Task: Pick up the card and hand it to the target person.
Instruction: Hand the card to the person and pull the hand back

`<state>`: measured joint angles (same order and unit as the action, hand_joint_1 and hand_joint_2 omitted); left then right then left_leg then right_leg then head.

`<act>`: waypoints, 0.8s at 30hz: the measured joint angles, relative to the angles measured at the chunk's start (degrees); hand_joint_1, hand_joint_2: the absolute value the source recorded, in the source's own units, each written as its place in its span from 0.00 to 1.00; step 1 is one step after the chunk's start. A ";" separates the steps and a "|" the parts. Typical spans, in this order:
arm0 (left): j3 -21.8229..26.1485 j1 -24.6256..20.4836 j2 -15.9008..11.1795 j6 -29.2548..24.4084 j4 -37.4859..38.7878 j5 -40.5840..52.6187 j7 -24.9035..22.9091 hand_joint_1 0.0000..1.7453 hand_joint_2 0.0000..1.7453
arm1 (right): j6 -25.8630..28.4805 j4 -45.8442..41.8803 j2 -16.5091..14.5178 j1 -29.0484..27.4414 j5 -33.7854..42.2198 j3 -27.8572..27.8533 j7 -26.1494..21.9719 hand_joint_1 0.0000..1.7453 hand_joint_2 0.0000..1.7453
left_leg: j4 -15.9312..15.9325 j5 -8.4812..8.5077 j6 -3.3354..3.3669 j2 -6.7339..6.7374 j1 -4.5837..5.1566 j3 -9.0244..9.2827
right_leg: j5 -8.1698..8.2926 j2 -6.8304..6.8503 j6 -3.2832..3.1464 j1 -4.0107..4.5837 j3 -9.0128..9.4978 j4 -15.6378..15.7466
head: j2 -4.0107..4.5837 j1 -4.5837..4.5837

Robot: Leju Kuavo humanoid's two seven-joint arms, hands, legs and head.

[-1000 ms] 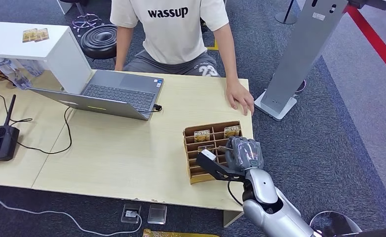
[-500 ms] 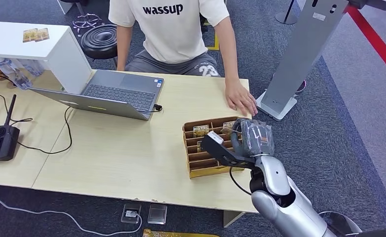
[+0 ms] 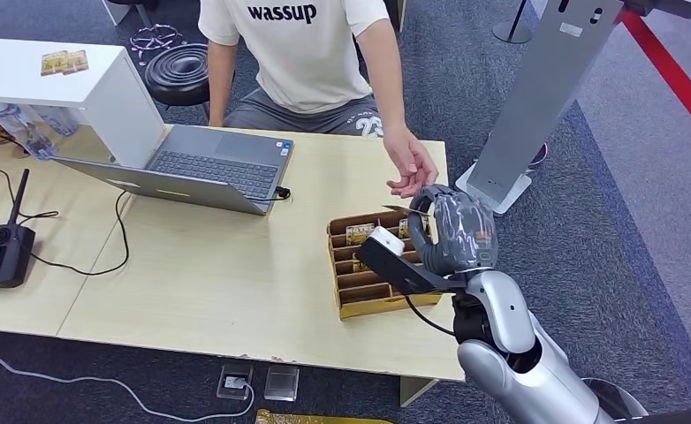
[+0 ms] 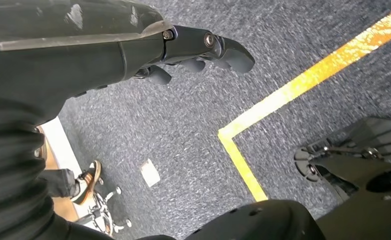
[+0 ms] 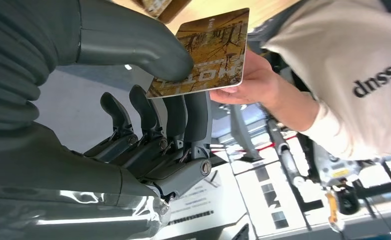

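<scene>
While right hand (image 5: 133, 100) pinched gold printed hotel card (image 5: 208, 52) by its edge, thumb on fingers, near person's upturned palm (image 3: 410, 173), it risked slipping; left hand (image 4: 193, 47) hung, fingers loosely curled, holding nothing.

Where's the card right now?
The card is pinched in the right hand, lifted above the card box, close to the person's open hand.

office/demo area | grey carpet (image 3: 589, 230) | laptop (image 3: 202, 168) on desk (image 3: 201, 274) | floor tape (image 4: 293, 90)
</scene>
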<state>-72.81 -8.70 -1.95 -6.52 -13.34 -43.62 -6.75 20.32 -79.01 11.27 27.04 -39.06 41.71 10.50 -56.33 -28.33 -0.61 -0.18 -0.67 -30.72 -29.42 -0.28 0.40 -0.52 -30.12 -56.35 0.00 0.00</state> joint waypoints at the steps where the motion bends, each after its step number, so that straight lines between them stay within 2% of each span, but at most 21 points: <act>1: -0.31 -0.15 -0.05 -0.46 0.01 0.43 0.41 0.00 1.00 | 0.81 0.75 -0.33 -0.40 1.28 -0.37 -1.14 0.82 1.00 | 0.02 0.01 0.00 0.00 0.00 0.01 | 0.01 0.00 0.00 0.00 0.01 0.02 | 0.00 0.00; 4: -0.50 -0.38 -0.29 -1.31 -0.01 0.90 0.99 0.00 1.00 | 2.61 1.49 -0.92 -1.87 6.28 -1.32 -4.69 0.82 1.00 | 0.03 0.02 0.00 -0.02 0.00 0.00 | 0.01 0.02 -0.01 0.00 0.00 0.02 | 0.00 0.00; 9: -0.38 -0.28 -0.30 -0.40 0.16 0.71 0.43 0.00 1.00 | 4.54 1.69 -1.90 -3.55 9.45 -1.66 -7.89 0.82 1.00 | 0.01 -0.02 0.00 0.01 0.01 -0.01 | -0.02 -0.01 -0.01 -0.01 -0.02 -0.02 | 0.00 0.00; 14: -0.12 -0.09 -0.19 -0.06 0.16 0.34 0.34 0.00 1.00 | 4.52 2.37 -2.35 -3.63 10.54 -1.27 -9.25 0.82 1.00 | 0.00 0.00 0.00 0.02 0.01 -0.04 | -0.01 -0.01 -0.01 -0.01 -0.06 -0.02 | 0.00 0.00; 18: 0.07 0.15 -0.26 0.08 0.23 0.02 0.47 0.00 1.00 | 2.48 2.03 -2.29 -3.94 17.11 -1.08 -11.69 0.82 1.00 | 0.01 0.02 0.01 0.02 0.03 -0.06 | 0.01 -0.01 -0.01 -0.02 -0.08 -0.03 | 0.00 0.00; 24: 0.36 0.73 -0.40 -0.37 0.28 -0.38 0.72 0.00 1.00 | 2.72 0.95 -1.64 -4.49 20.49 -0.42 -13.02 0.82 1.00 | -0.03 -0.04 0.00 -0.01 0.02 -0.06 | -0.05 0.02 -0.01 -0.01 -0.06 -0.04 | 0.00 0.00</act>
<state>-72.45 -7.97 -2.36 -6.89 -13.06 -44.00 -6.03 23.04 -78.06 9.63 22.55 -18.58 41.28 -2.53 -56.35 -28.37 -0.60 -0.19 -0.65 -30.77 -29.48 -0.27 0.39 -0.53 -30.17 -56.39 0.00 0.00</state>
